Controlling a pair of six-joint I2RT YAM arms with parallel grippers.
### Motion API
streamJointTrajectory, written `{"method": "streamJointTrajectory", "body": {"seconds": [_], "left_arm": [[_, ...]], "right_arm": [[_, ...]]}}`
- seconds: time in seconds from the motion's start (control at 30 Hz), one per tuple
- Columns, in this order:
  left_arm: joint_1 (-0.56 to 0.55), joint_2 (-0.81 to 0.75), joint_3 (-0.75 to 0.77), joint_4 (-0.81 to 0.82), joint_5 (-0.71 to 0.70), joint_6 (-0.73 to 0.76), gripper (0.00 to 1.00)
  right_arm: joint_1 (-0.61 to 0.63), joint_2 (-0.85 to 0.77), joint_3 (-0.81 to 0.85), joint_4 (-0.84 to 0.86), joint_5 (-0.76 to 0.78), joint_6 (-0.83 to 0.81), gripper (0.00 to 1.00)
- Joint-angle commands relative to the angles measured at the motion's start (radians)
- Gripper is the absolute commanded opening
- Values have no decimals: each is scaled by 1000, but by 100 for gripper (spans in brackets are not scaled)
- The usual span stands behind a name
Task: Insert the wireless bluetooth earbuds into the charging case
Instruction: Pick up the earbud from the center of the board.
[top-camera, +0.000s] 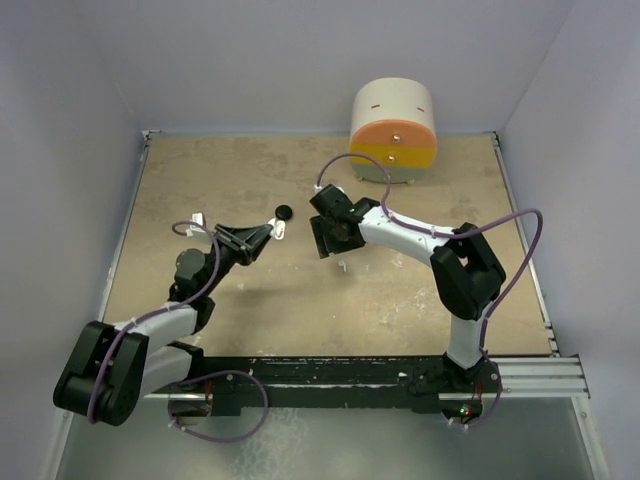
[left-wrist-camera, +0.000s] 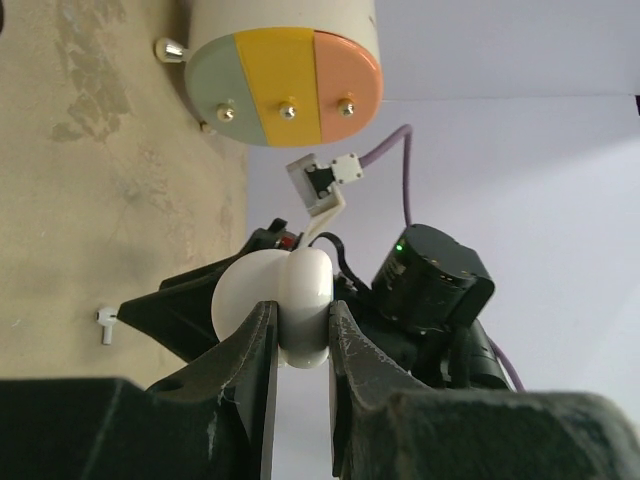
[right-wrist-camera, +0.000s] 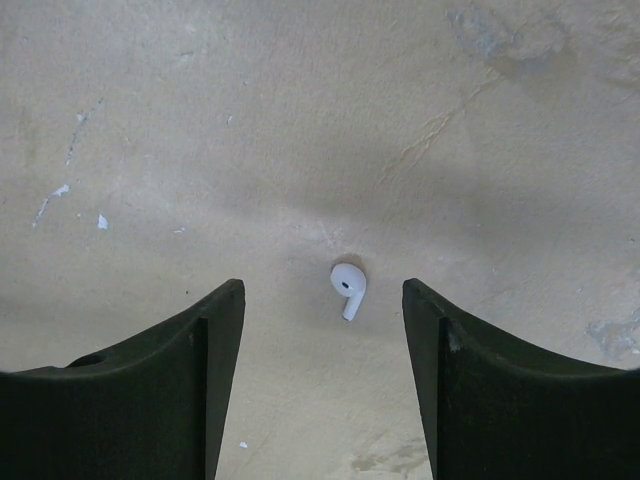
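My left gripper (top-camera: 266, 238) is shut on a white charging case (top-camera: 281, 229), held above the table at centre left. In the left wrist view the case (left-wrist-camera: 292, 290) sits pinched between the fingers (left-wrist-camera: 255, 345) as two rounded white lobes. My right gripper (top-camera: 324, 238) is open and empty, pointing down over the table's middle. In the right wrist view a white earbud (right-wrist-camera: 348, 287) lies on the table between the open fingers (right-wrist-camera: 215, 340), nearer the right one. A white earbud (left-wrist-camera: 104, 322) also shows on the table in the left wrist view. No black earbuds show.
A small black round object (top-camera: 284, 211) lies just behind the case. A white drum with a yellow and orange face (top-camera: 393, 132) stands at the back wall, and it also shows in the left wrist view (left-wrist-camera: 285, 85). Grey walls enclose the table (top-camera: 250, 290).
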Motion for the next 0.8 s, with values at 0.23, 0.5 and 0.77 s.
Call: {"method": "streamJointTrajectory", "body": {"seconds": [0.23,0.5,0.77], "left_arm": [[14,-119,-2,-42,16,20,0],[14,-96,-7,-10,21,13,0],[14,-77,-8,9,25,10,0]], "right_arm": [[-27,-22,-78,31,-68,8,66],[-63,-10,-94,64,-106,-22,65],[-75,7,-115,87,-128,-35,63]]}}
